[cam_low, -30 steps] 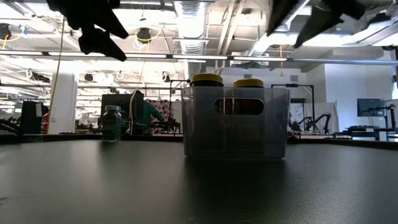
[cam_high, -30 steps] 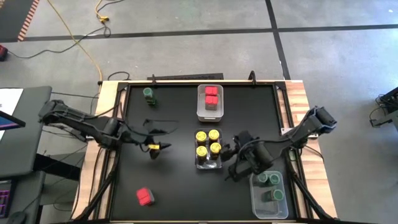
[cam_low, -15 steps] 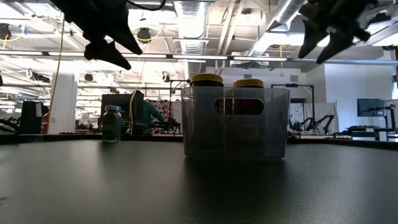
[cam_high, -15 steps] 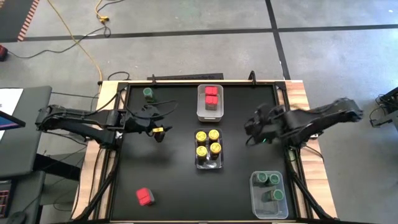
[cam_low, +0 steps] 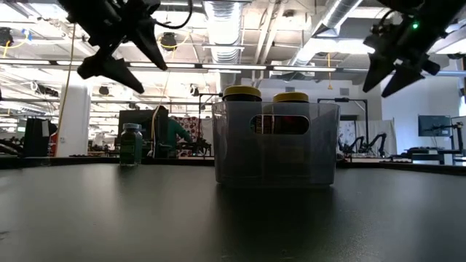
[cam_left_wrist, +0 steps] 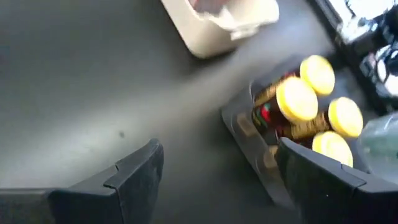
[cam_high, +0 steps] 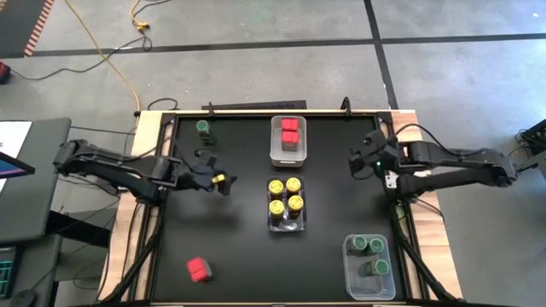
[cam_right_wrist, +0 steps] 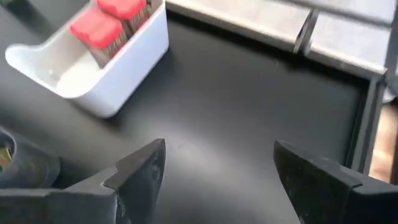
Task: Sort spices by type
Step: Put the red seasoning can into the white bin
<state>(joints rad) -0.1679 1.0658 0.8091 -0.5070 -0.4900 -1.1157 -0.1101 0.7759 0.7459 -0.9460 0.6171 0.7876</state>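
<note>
- high view: the black table has three bins. a white bin at 12 o'clock holds red spices. a clear bin in the middle holds four yellow jars. a clear bin at 5 o'clock holds green jars. each bin keeps one kind together. one green jar stands alone at 11 o'clock, and one red spice sits alone at 7 o'clock. i think these two need sorting next.
- high view: the left gripper hangs at 9 o'clock from the yellow jars, near the lone green jar. the right gripper hangs at 3 o'clock, by the table edge.
- low view: both grippers are up in the air, touching nothing. the lone green jar stands far back, left of the middle bin.
- left wrist view: the left fingers are spread apart with nothing between them. the yellow jars show ahead.
- right wrist view: the right fingers are spread wide and hold nothing. the white bin with red spices is ahead.
</note>
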